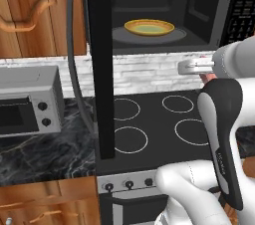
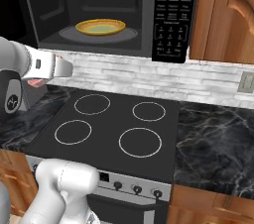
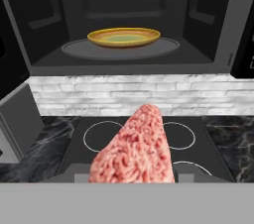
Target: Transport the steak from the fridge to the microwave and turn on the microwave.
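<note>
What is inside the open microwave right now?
Inside the microwave a yellow plate sits on the round turntable. The plate looks empty; the turntable beneath it is visible around it.

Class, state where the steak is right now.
The steak is in the pincer, above the stovetop, below the open microwave and its yellow plate.

Pinkish-red marbled steak (image 3: 134, 151), black microwave (image 2: 124, 10), yellow plate (image 3: 124, 36), white brick backsplash (image 2: 149, 77), black marbled counter (image 2: 213, 134)
</note>
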Controlling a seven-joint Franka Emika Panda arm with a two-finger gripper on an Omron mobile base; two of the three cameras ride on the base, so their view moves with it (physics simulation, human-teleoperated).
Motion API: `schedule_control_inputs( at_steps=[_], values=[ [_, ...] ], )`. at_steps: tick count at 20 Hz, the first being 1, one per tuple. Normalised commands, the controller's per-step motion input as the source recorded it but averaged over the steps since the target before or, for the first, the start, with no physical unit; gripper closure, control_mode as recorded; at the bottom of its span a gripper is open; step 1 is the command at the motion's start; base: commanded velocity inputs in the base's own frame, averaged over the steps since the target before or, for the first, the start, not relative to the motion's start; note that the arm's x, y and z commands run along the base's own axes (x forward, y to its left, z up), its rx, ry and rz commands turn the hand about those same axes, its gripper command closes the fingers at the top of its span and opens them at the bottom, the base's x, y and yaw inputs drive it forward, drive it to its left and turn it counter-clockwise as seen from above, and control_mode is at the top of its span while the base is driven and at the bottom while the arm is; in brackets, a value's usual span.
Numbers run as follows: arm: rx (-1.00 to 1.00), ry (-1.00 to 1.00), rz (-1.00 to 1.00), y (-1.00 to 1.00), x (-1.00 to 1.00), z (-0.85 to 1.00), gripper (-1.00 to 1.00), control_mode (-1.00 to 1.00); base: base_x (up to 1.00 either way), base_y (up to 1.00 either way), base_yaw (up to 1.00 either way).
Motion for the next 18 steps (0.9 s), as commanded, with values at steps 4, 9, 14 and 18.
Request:
schedule_control_inputs(
  at_steps=[4,9,14,18],
  values=[
    [0.00,0.00,0.00,0.00,0.00,0.00,1.00,1.00,0.36,0.18,0.00],
    [0.00,0.00,0.00,0.00,0.00,0.00,1.00,1.00,0.39,0.20,0.00],
    [0.00,0.00,0.00,0.00,0.00,0.00,1.00,1.00,0.23,0.11,0.00],
    [0.00,0.00,0.00,0.00,0.00,0.00,1.00,1.00,0.00,0.00,0.00]
  ],
)
